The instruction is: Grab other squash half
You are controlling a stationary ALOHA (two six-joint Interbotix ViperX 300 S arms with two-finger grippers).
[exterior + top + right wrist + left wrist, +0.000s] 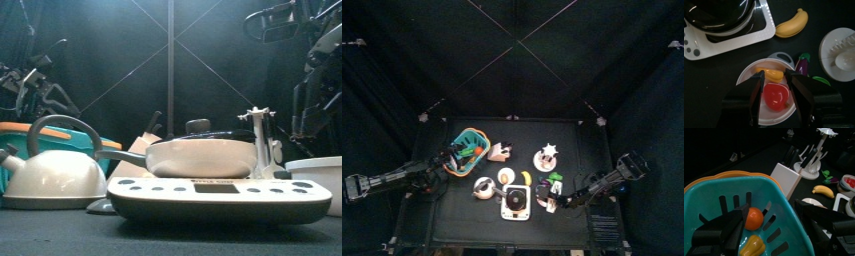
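A yellow squash-shaped piece (753, 246) lies in the teal basket (784, 215) beside an orange round fruit (753, 218). My left gripper (774, 235) is open, its jaws spread over the basket's inside, one on each side of both pieces. In the top view the left gripper (454, 157) is at the basket (472, 147). My right gripper (777, 86) is open above a white bowl (751, 75) that holds a red piece (775, 96) and an orange-yellow piece (773, 74). The red piece lies between the jaws. I cannot tell whether they touch it.
A white toy cooktop with a pan (201, 158) stands at the front, with a kettle (54, 170) to its left. A banana (793, 23), a purple eggplant (803, 64), a white plate (841, 50), a white mug tree (821, 148) and a white block (787, 175) are around.
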